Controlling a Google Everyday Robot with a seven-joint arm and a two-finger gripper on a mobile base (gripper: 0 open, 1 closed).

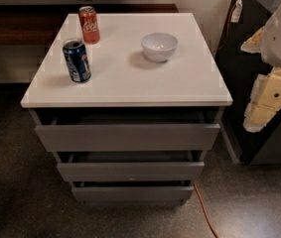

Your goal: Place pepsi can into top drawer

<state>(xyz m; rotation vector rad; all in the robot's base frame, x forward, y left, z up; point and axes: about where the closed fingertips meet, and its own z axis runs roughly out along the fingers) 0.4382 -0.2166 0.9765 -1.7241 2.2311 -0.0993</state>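
Currently pepsi can (pixel 77 61) upright front-left on white cabinet top (pixel 179 83), above top drawer (pixel 127 136); gripper (pixel 271 100) at right edge, well apart, open.

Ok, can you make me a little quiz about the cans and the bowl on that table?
1. True or false: the pepsi can stands nearer the front edge of the table than the Coca-Cola can.
2. What sits to the picture's right of both cans? A) a white bowl B) a plate C) a cup
3. Fill in: the robot's hand is off at the picture's ___ edge, touching no can.
Key: 1 true; 2 A; 3 right.
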